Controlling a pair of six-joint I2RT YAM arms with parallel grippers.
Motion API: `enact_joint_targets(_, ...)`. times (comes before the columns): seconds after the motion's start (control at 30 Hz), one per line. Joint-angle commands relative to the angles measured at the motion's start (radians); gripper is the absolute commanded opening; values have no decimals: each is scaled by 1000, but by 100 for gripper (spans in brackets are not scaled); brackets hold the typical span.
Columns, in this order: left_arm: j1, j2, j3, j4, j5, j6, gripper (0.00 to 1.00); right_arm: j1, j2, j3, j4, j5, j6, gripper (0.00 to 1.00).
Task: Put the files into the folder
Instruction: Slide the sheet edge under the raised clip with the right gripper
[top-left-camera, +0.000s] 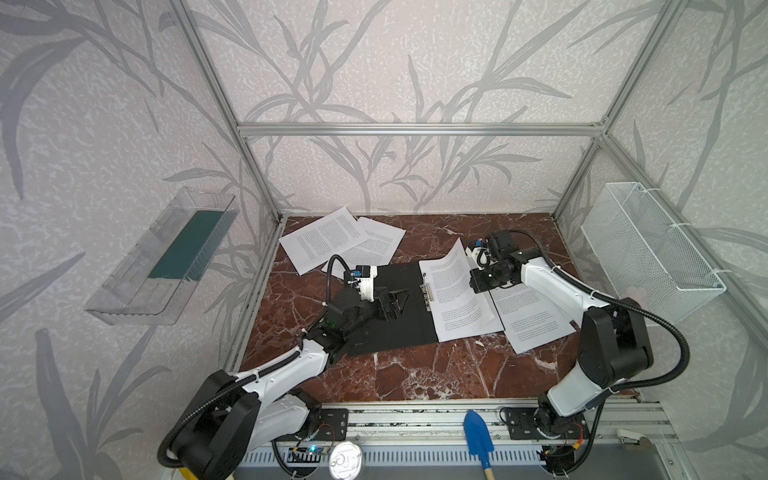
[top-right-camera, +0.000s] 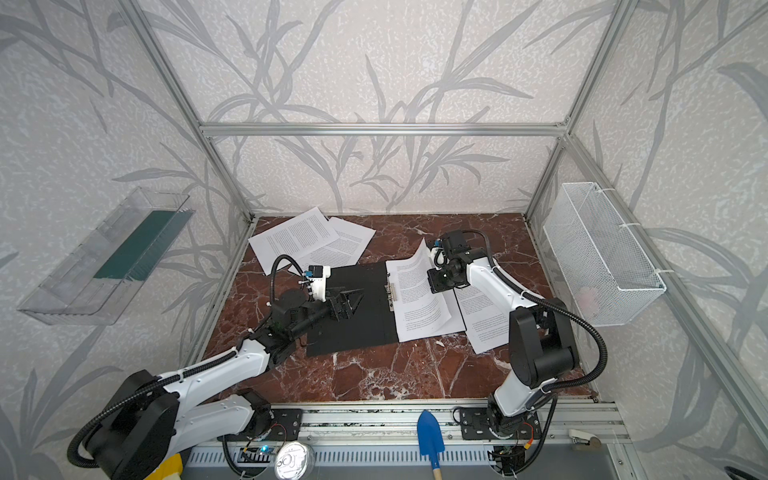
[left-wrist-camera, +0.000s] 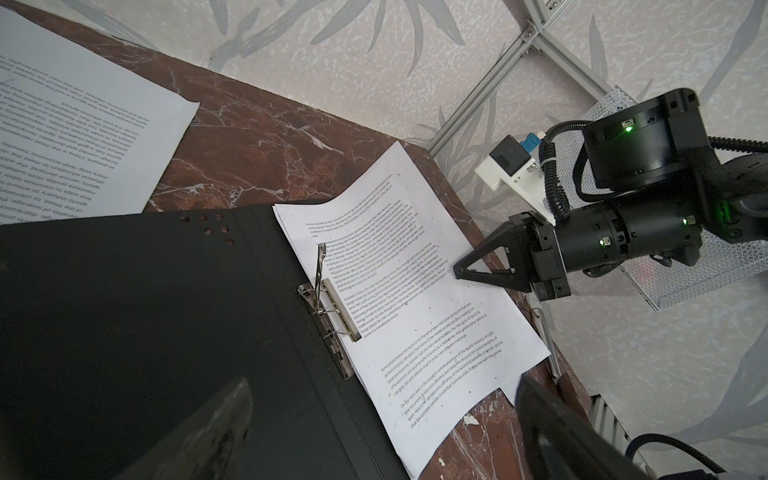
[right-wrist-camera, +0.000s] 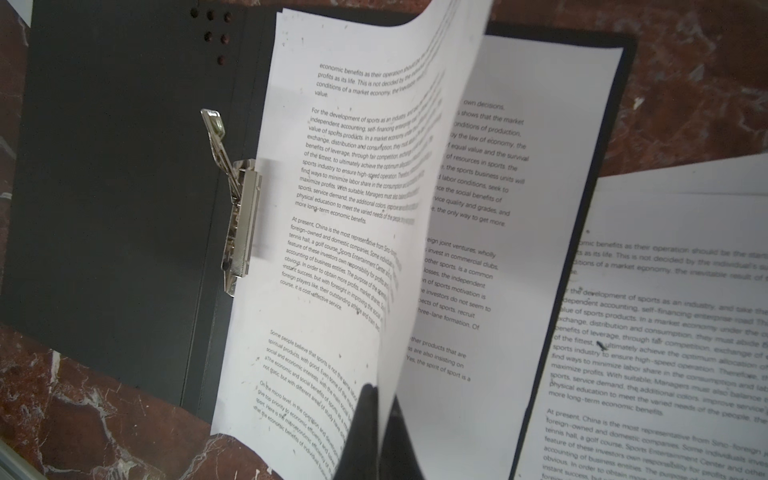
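Pinching one file sheet (right-wrist-camera: 353, 187) by its edge, right gripper (right-wrist-camera: 379, 397) holds it curled over the right half of the open folder (right-wrist-camera: 124, 187), we think to seat it by the spine clip (right-wrist-camera: 241, 220). Left gripper (top-left-camera: 392, 303) hangs wide above the left cover (top-left-camera: 395, 332), not touching it; other files (top-left-camera: 324, 243) loose nearby.

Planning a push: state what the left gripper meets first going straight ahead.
Likely the clip on the folder, just ahead of the left gripper; if it tilts down, bare folder first.

Overhead pair, close wrists; shared folder (top-left-camera: 401, 328)
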Motion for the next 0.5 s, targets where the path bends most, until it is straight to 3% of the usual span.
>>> enact_joint_targets(0.0, -1, 5, 10, 32, -10, 0, 99, -4, 5, -10, 8, -14, -13, 0)
enact_joint_targets(0.47, -1, 0, 9, 24, -16, -3, 99, -4, 19, -3, -3, -29, -6, 2)
